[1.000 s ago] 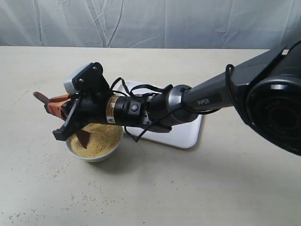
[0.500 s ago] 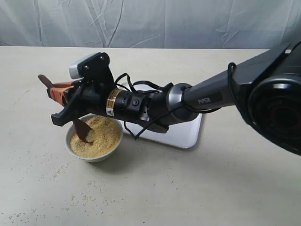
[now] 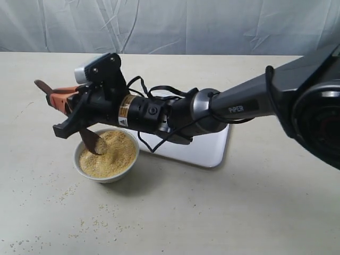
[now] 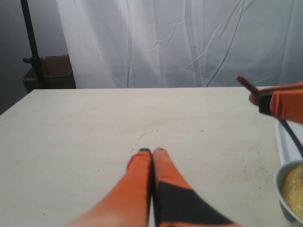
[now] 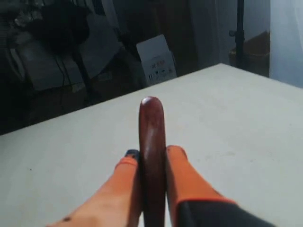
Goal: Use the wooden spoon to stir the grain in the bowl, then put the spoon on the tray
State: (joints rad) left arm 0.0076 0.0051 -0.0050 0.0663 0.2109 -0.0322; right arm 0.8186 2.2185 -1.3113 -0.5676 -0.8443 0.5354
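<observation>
My left gripper (image 4: 152,155) is held well above the bare table (image 3: 239,212) with its orange fingers pressed flat together and nothing between them. It does not show in the exterior view.

My right gripper (image 3: 58,114) has reached across to the left side, its jaws clamped tight on the slim handle of the wooden spoon (image 3: 90,141). The spoon's long axis slants steeply: the handle end sticks up and to the left, past my fingers, and the oval end points down and to the right, into the grain (image 3: 114,155). It dips in near the left side of the small white bowl (image 3: 106,178).

My fingers hide the middle of the handle, and the spoon's tip is buried in the grain. To the right, just behind the bowl, lies the white tray (image 3: 212,154), mostly covered by my arm. Loose granules (image 3: 90,220) speckle the table in front of the bowl.
</observation>
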